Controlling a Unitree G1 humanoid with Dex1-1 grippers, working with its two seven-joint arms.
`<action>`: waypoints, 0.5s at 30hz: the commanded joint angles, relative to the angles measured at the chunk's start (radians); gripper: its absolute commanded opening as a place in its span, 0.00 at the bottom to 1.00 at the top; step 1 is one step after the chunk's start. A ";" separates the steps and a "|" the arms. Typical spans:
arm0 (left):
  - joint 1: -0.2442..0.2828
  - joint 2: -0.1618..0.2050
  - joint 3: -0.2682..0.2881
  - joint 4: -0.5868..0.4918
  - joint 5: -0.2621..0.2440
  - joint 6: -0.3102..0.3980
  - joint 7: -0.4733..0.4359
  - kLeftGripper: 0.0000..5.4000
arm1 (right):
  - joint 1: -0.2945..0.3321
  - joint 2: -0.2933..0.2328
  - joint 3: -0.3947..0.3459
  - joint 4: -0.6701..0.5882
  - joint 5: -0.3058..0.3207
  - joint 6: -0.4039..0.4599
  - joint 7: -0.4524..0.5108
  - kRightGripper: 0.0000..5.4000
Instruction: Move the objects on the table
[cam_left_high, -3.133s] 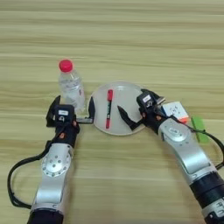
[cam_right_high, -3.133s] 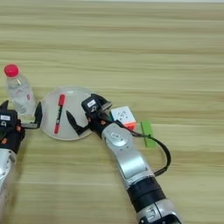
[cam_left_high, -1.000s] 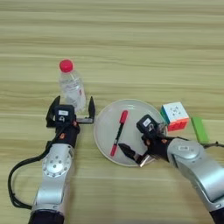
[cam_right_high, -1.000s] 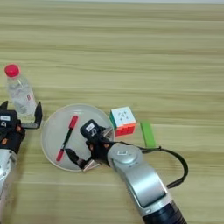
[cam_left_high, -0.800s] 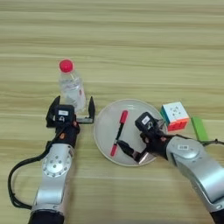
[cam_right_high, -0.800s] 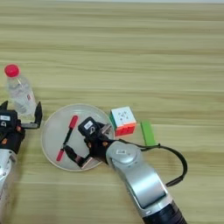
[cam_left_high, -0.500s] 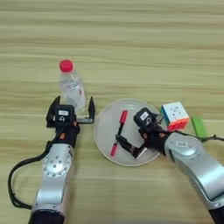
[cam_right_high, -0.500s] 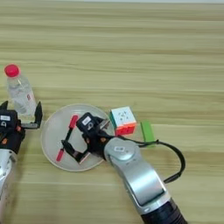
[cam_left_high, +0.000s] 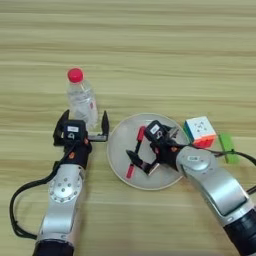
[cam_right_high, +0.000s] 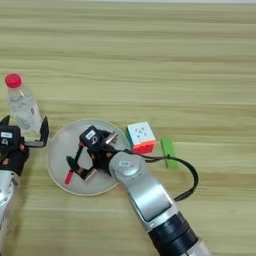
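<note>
Both hands spread wide: right hand (cam_left_high: 141, 161) over marker (cam_left_high: 134, 159) on plate (cam_left_high: 117, 146); left hand (cam_left_high: 82, 127) whole only in left eye view.

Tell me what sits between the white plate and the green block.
The puzzle cube stands between the plate and the green block, close by the plate's rim. Both views show it.

Bright, even, diffuse overhead light; soft short shadows on the table (cam_left_high: 150, 50); slightly soft focus, no glare.
</note>
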 joint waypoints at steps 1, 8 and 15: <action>-0.005 -0.003 -0.004 0.000 0.014 0.016 0.007 1.00 | -0.016 0.007 0.012 0.041 -0.025 -0.003 -0.012 1.00; -0.003 -0.004 -0.006 -0.004 0.015 0.018 0.008 1.00 | -0.002 0.032 0.019 0.015 -0.009 0.065 -0.005 1.00; -0.003 -0.005 -0.007 -0.004 0.016 0.019 0.009 1.00 | 0.017 0.043 0.012 -0.066 0.028 0.190 0.009 1.00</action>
